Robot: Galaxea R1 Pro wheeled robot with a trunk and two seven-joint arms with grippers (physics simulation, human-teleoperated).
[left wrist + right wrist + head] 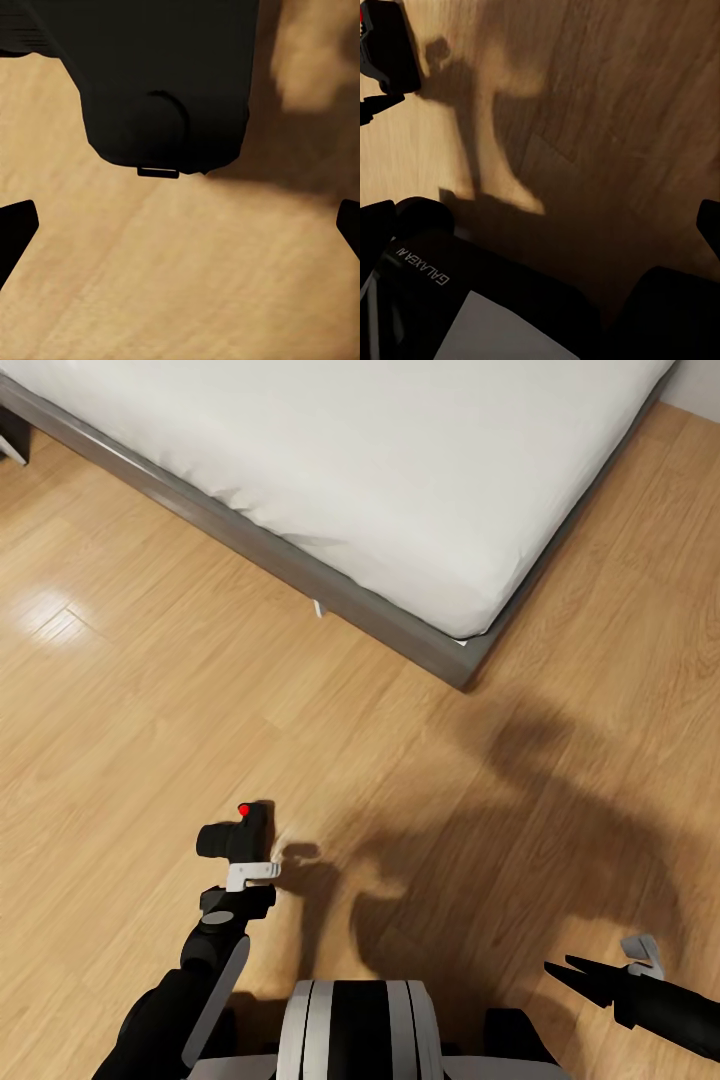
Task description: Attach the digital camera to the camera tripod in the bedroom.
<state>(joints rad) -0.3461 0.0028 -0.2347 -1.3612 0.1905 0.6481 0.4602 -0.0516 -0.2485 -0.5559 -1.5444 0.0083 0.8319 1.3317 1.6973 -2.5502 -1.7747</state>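
Observation:
The digital camera (pixel 238 832), small and black with a red button on top, lies on the wood floor of the bedroom, just past my left gripper (pixel 250 867). In the left wrist view the camera (pixel 165 82) lies ahead of the gripper (pixel 180 225). The fingertips (pixel 15 232) stand far apart with bare floor between them, and the camera's shadow meets its corner. My right gripper (pixel 562 968) hangs open and empty at the lower right; its wrist view catches the camera (pixel 386 45) from afar. The camera tripod is out of view.
A grey-framed bed (pixel 300 565) with a white mattress runs diagonally across the far side, its corner near the middle right. My own base (pixel 355 1025) sits at the bottom edge. Light plank floor (pixel 130 690) spreads to the left.

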